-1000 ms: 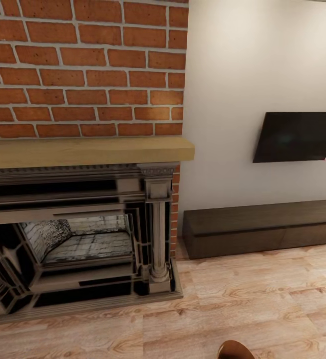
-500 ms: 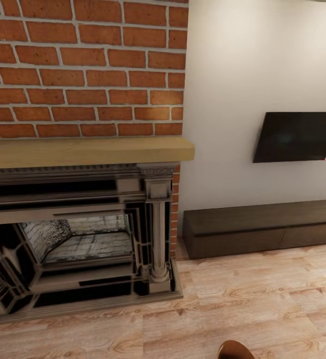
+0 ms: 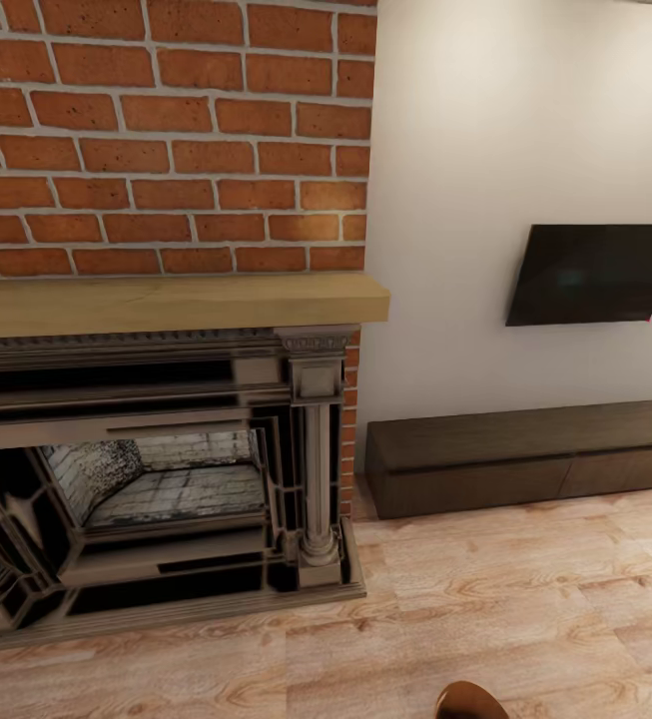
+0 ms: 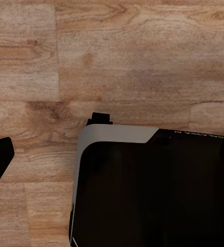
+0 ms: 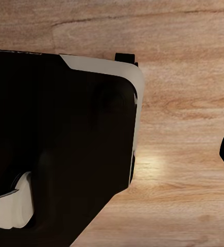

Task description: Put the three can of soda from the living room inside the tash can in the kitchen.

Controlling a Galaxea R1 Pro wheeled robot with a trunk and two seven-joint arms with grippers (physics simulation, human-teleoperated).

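The living room point(image 3: 485, 609) — brick fireplace point(image 3: 166, 469) left, perhaps open floor right.

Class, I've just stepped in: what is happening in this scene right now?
The robot faces a red-brick fireplace with a wooden mantel, a wall-mounted black TV and a low dark cabinet to its right. Nothing is being handled. An orange-brown rounded object peeks in at the head view's bottom edge; what it is cannot be told. Both wrist views look down at the wood floor and the robot's dark base.
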